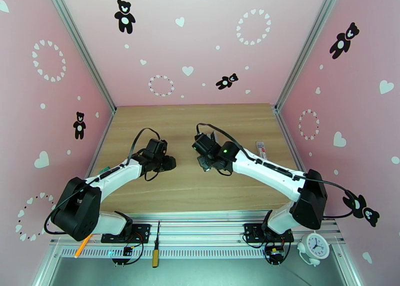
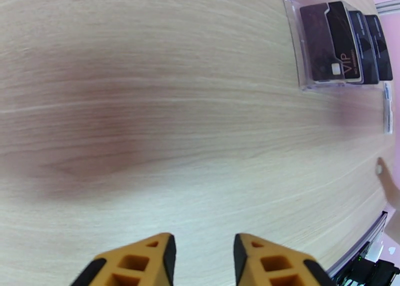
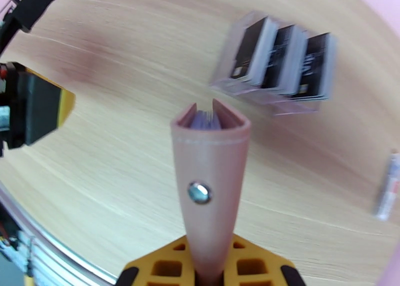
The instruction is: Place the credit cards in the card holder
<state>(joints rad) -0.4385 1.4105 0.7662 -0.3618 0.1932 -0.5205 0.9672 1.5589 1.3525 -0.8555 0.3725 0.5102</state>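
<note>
Presently, right claw [image 3: 207, 249] clamped on tan card holder [image 3: 211, 152], mid-worktop [image 3: 115, 147], left claw [image 2: 203, 242] apart over bare wood, credit cards [image 2: 342, 42] upright in clear rack [image 2: 296, 42] near the holder

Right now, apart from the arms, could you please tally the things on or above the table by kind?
Tan card holder: 1
Clear card rack: 1
Dark credit cards in rack: 3
Small white oblong item: 1
Total: 6
</note>
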